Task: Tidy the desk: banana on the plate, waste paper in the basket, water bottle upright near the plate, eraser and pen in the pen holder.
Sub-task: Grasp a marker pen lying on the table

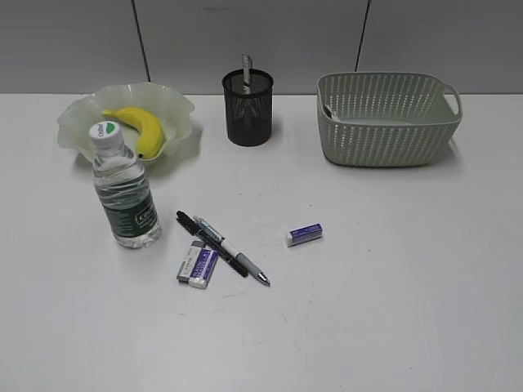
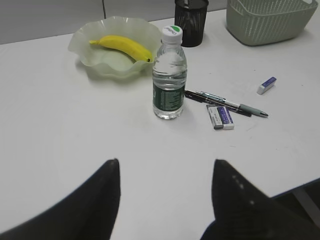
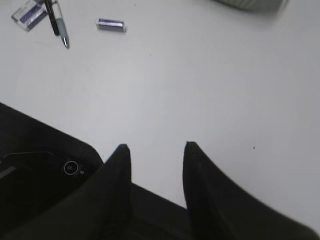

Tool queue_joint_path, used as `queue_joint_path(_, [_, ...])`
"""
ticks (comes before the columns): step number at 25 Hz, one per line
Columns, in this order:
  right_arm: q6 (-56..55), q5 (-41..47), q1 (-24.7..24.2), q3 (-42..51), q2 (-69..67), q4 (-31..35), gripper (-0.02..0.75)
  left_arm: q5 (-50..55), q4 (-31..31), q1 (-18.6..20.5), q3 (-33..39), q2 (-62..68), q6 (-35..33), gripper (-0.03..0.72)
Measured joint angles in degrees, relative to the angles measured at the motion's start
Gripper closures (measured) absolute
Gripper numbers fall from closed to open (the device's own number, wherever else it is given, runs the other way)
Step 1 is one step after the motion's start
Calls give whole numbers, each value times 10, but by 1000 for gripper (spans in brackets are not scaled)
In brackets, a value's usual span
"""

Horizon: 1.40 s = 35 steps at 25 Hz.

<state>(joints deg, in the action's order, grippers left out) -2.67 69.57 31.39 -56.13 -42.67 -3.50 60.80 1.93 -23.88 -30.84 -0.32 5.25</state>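
The banana (image 1: 139, 126) lies in the wavy green plate (image 1: 73, 122) at the back left of the desk (image 1: 392, 286). In front of the plate the water bottle (image 1: 124, 200) stands upright. Two pens (image 1: 225, 247) lie crossed mid-desk beside a pair of erasers (image 1: 198, 266), and a single eraser (image 1: 304, 234) lies further right. The black mesh pen holder (image 1: 248, 110) has one pen standing in it. The waste paper cannot be made out. My left gripper (image 2: 165, 162) hovers open over bare desk near the bottle (image 2: 169, 80). My right gripper (image 3: 156, 146) is open and empty at the desk's front edge.
The green basket (image 1: 384, 131) stands at the back right. A dark robot base shows below the desk edge in the right wrist view. Neither arm appears in the exterior view.
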Motion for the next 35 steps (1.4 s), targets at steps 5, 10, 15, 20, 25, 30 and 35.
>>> queue_joint_path(5, [0,0,0,133,151,0,444,0,-2,0,0,0,0,253])
queue_joint_path(10, [0,-44,0,229,312,1,447,0,-4,0,0,0,0,253])
queue_joint_path(15, [16,-89,0,269,423,1,448,-17,-39,0,-4,59,0,255])
queue_joint_path(20, [22,-97,0,269,431,2,449,-123,-171,0,-27,225,0,255])
queue_joint_path(25, [23,-98,0,269,431,2,449,-181,-265,0,-96,453,0,255])
queue_joint_path(30, [24,-98,0,270,431,2,449,-151,-332,0,-205,698,25,256])
queue_joint_path(35, [24,-99,0,270,431,2,449,-98,-347,-16,-301,876,94,258])
